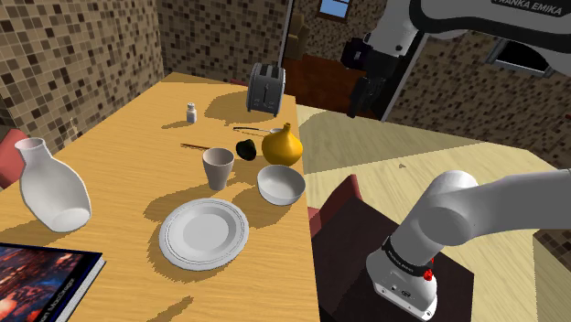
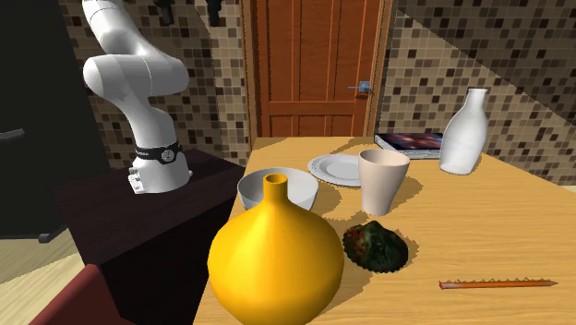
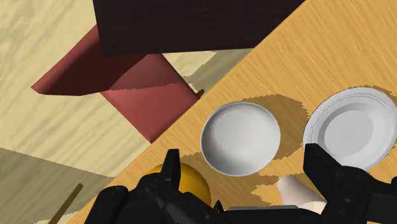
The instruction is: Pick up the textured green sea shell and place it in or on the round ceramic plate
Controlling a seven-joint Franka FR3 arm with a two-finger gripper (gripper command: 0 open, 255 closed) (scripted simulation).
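Observation:
The sea shell (image 2: 376, 246) is dark green and ridged. It lies on the wooden table between the yellow gourd vase (image 2: 275, 258) and a beige cup (image 2: 381, 180); in the shoulder view the shell (image 1: 246, 149) is a dark lump beside the vase (image 1: 282, 145). The round white plate (image 1: 203, 232) rests near the table's front, past the cup (image 1: 218, 167). My gripper (image 1: 363, 102) hangs high, off the table's edge to the shoulder view's right, open and holding nothing. In the wrist view my gripper (image 3: 248, 167) looks down on a white bowl (image 3: 240, 138) and the plate (image 3: 350, 129).
A white bowl (image 1: 280, 185) sits at the table edge by the vase. A toaster (image 1: 265, 90) and a small shaker (image 1: 191, 112) stand at the far end. A white bottle vase (image 1: 50, 186) and a book (image 1: 41, 279) are near the plate. A red chair (image 3: 127, 83) stands beside the table.

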